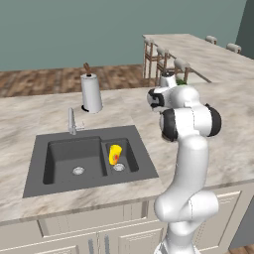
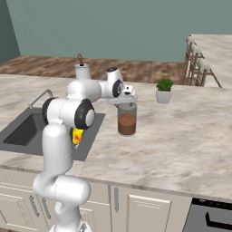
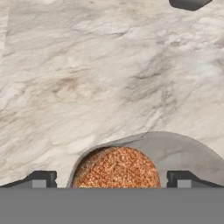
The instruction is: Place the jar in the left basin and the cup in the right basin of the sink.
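Fingers (image 3: 112, 179) spread wide, hanging directly above the jar (image 2: 127, 118), one tip on each side of its rim, nothing gripped. Jar upright on the marble surface (image 2: 181, 136), right of the sink (image 1: 89, 158). Yellow cup (image 1: 115, 155) lies tilted in the narrower right basin (image 1: 130, 154); wider left basin (image 1: 64, 156) alongside.
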### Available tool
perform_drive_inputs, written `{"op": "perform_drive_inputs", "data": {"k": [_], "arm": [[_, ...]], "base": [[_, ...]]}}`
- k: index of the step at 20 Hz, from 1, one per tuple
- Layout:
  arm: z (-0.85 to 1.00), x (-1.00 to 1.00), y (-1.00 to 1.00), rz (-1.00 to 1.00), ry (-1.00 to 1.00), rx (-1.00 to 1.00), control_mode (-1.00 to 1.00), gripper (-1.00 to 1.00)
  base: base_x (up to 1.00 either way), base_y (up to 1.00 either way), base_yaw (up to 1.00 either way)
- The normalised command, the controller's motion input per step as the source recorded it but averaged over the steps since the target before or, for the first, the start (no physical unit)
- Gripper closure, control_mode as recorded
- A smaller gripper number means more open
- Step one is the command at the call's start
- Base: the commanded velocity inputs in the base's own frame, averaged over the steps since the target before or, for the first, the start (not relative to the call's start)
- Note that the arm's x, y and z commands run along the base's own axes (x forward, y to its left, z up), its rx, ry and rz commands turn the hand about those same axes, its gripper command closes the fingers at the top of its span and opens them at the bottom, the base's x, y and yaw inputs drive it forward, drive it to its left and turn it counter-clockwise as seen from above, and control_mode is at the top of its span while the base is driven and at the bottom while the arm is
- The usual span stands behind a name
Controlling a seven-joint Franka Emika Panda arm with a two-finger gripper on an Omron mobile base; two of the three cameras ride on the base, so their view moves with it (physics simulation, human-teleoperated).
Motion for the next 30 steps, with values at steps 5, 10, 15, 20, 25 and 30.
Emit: {"op": "perform_drive_inputs", "data": {"k": [5,10,15,20,25,30], "arm": [[-0.22,0.39,0.00,0.00,0.05,0.06,-1.00,-1.00],[-0.31,0.34,0.00,0.00,0.07,0.08,-1.00,-1.00],[-0.40,0.13,0.00,0.00,0.08,0.13,-1.00,-1.00],[-0.44,0.01,0.00,0.00,0.08,0.13,-1.00,1.00],[-0.49,0.00,0.00,0.00,0.06,0.13,-1.00,1.00],[-0.42,0.00,0.00,0.00,0.05,0.11,-1.00,1.00]], "base": [[0.00,0.00,0.00],[0.00,0.00,0.00],[0.00,0.00,0.00],[0.00,0.00,0.00],[0.00,0.00,0.00],[0.00,0.00,0.00]]}}
